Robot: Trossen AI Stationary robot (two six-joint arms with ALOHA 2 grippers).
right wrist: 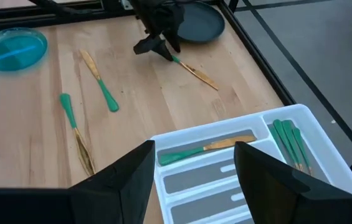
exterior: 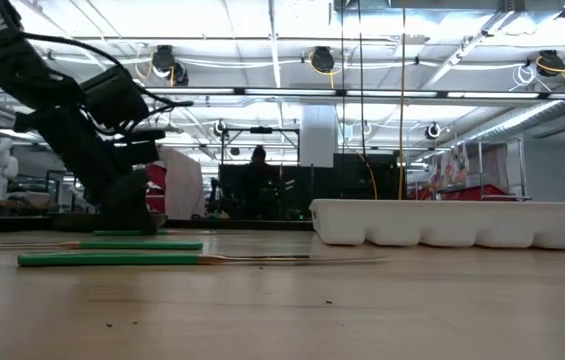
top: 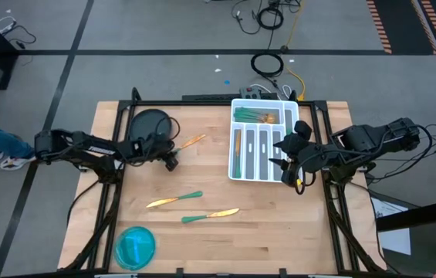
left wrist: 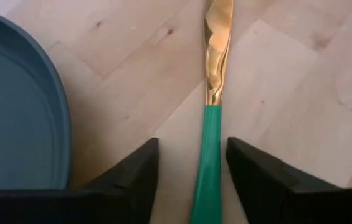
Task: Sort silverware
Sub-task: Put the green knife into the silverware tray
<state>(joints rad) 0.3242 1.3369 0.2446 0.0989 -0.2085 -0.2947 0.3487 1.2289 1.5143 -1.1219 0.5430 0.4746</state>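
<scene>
The left gripper (left wrist: 191,177) sits low over the wooden table (top: 202,177), its two dark fingers (left wrist: 135,177) spread apart with the teal handle of a knife (left wrist: 212,124) lying between them. Neither finger seems to press the handle, though the view up close leaves that a little uncertain. The knife's gold blade points straight ahead of the gripper, flat on the wood. Just to one side of the fingers lies a dark round plate (left wrist: 14,106), its rim close by.

From above, the left gripper (top: 170,158) shows beside that dark plate (top: 147,123), with the knife (top: 190,142) reaching away from it toward the white divided tray (top: 262,104).

Nearer the table's front edge than the left gripper lie two more pieces of silverware, a first loose piece (top: 174,201) and a second loose piece (top: 211,215), both flat and well apart from it. A blue bowl (top: 135,245) stands farther off still, at the front edge.

The right gripper (right wrist: 194,171) hovers over the tray, its fingers held wide and empty. Directly below it one compartment holds a single piece with a gold head (right wrist: 207,149); the end compartment beyond it holds a bundle of teal-handled pieces (right wrist: 291,140).
</scene>
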